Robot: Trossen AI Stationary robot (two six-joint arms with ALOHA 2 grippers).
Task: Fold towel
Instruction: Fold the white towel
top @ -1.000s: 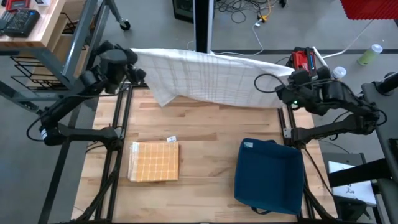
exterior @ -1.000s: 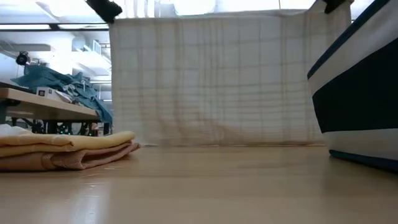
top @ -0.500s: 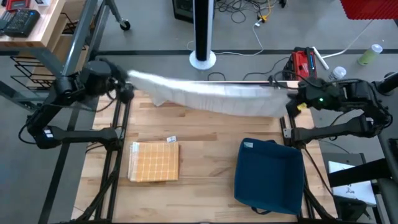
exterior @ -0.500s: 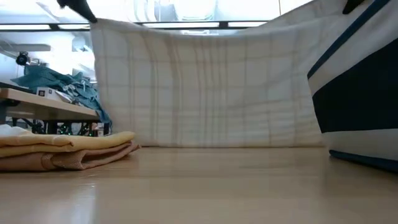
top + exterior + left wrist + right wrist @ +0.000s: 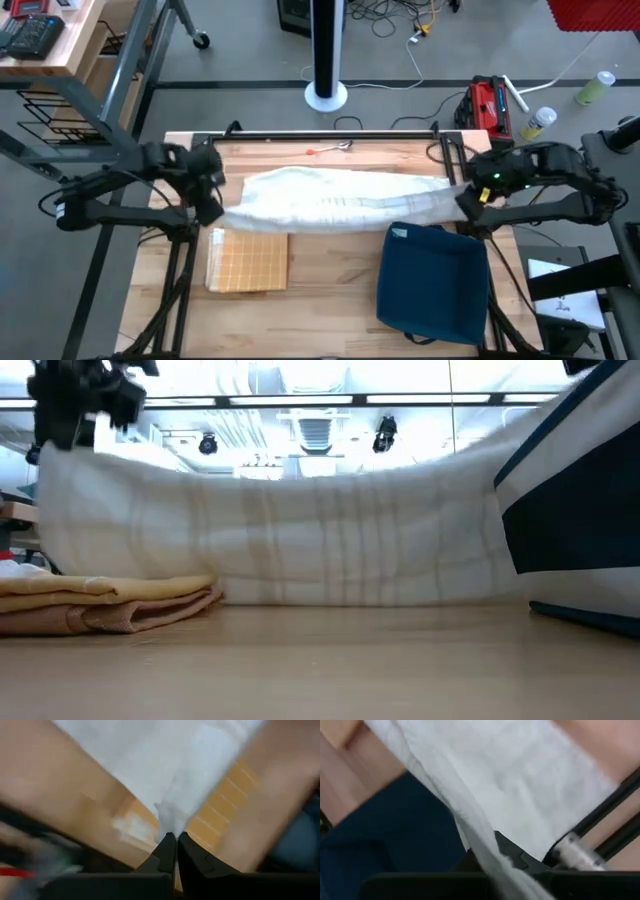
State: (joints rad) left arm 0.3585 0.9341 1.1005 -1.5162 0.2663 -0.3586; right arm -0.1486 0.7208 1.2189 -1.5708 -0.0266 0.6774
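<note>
A white checked towel (image 5: 340, 198) stretches across the middle of the table between my two grippers. In the low view the towel (image 5: 320, 540) sags in the middle, and its lower part rests on the tabletop. My left gripper (image 5: 212, 207) is shut on the towel's left end, just above the folded yellow towel. My right gripper (image 5: 466, 197) is shut on the right end, beside the dark blue fabric bin. Both grippers slant downward. My left gripper pinches a bunched corner of the towel (image 5: 169, 820) between its two shut fingers, slanting down from above. The corner is lifted and the cloth runs away from it toward the table's right. My right gripper holds the towel's right end (image 5: 470, 827), slanting down from above. The cloth drapes over the fingers (image 5: 512, 854) and hides the place of contact. That end is held above the table.
A folded yellow checked towel (image 5: 247, 260) lies near the front left. An open dark blue fabric bin stands near the front right. A small red-handled tool (image 5: 332, 148) lies at the far edge. Metal rails (image 5: 190, 250) run along both sides.
Both grippers have come down and toward the table's near edge, tipping from level to pointing downward, and have stayed shut on the towel. The towel hung like a curtain at the far edge; it has swung over the table and now sags onto it.
</note>
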